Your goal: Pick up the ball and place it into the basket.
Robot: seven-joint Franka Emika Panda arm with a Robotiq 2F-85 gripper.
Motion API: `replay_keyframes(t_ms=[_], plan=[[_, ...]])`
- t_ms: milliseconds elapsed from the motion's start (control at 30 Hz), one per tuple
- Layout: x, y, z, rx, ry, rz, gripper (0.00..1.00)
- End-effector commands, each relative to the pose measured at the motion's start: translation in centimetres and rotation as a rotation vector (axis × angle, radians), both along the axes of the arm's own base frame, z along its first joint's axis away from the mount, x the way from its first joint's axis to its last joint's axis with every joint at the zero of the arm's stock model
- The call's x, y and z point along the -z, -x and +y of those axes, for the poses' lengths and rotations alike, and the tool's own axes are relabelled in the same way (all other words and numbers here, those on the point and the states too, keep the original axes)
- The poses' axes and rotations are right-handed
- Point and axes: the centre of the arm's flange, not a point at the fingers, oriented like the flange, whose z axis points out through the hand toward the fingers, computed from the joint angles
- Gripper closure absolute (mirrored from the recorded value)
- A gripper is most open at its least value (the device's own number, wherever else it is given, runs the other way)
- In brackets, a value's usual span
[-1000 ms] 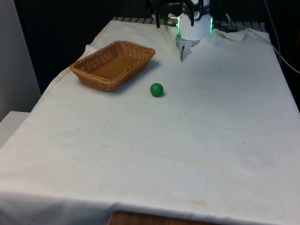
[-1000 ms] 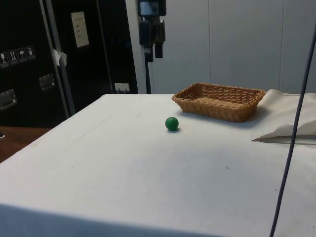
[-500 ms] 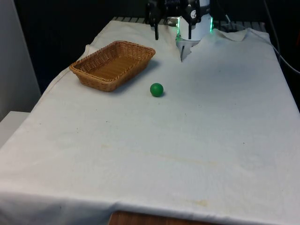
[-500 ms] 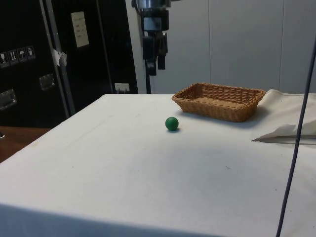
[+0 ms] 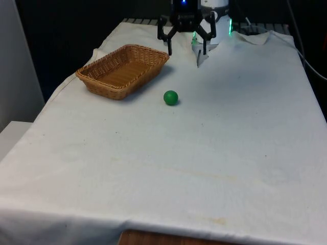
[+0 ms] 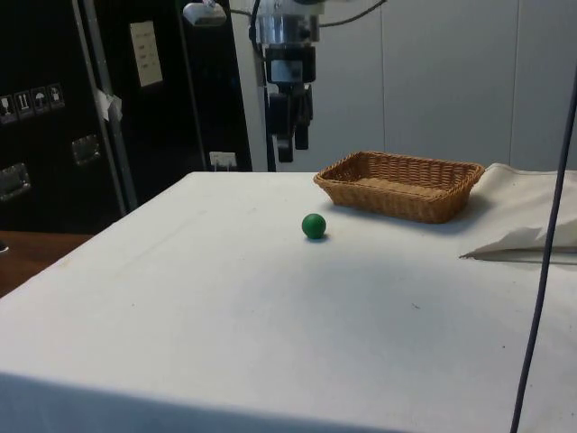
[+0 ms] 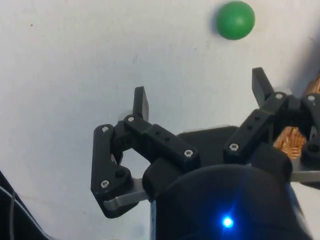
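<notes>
A small green ball (image 5: 170,97) lies on the white cloth, just off the near corner of a brown wicker basket (image 5: 122,70) that holds nothing. From the side, the ball (image 6: 314,225) sits in front of the basket (image 6: 399,184). My gripper (image 5: 187,49) hangs open in the air beyond the ball, close to the basket's far corner, with nothing between its fingers. The side view has the gripper (image 6: 290,149) well above the table. Seen from the wrist, the ball (image 7: 235,20) lies ahead of the open gripper (image 7: 200,96), and the basket's rim (image 7: 290,137) shows beside one finger.
A fold of loose cloth (image 5: 255,38) lies bunched at the table's far end on the front view's right. A thin cable (image 6: 541,244) hangs across the side view near the folded cloth (image 6: 532,236).
The gripper has come down from high above the far end of the table and moved nearer the ball. Ball and basket have not moved.
</notes>
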Motion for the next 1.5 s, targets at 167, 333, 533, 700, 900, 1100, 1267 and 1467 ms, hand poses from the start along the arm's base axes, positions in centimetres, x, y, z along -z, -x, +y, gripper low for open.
replay_keyframes(t_ms=[167,333,533,700,900,1100,1267,1467], plan=[[1.8,0.1,-0.4,-0.011,-0.020,-0.015,0.00],[2.9,0.1,-0.7,-0.015,-0.014,-0.008,0.00],[4.4,0.3,-1.2,-0.028,-0.014,-0.023,0.00],[5.2,0.4,-1.7,-0.033,-0.007,-0.023,0.00],[6.0,0.5,-2.2,-0.032,0.002,-0.022,0.00],[7.0,0.5,-2.5,-0.029,0.017,-0.008,0.00],[8.3,0.6,-2.4,-0.028,0.021,-0.027,0.00],[9.4,0.6,-2.6,-0.026,0.029,-0.029,0.00]])
